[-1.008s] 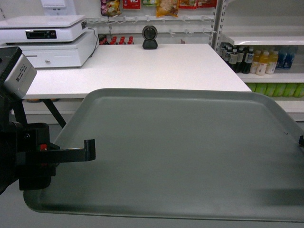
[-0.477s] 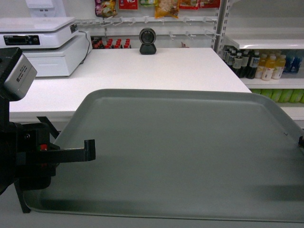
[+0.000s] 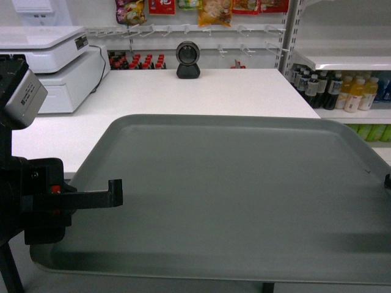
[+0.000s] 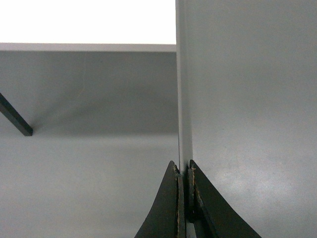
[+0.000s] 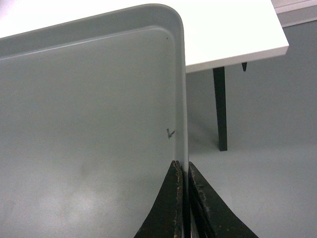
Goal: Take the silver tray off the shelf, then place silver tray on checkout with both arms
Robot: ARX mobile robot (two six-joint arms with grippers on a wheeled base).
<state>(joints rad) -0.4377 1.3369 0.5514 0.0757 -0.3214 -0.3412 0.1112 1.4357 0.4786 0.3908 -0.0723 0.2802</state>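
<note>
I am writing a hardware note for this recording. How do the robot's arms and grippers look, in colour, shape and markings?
The left arm is black and blocky, with a small red mark by the wrist and a grey box with a label above. The left gripper and right gripper have thin black tapering fingers with worn, pale-scuffed edges. No cables show.

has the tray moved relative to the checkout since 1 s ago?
Yes. The silver tray sits at the same spot in the head view, but the checkout and scanner have shifted down and closer, so the tray has advanced toward the counter.
</note>
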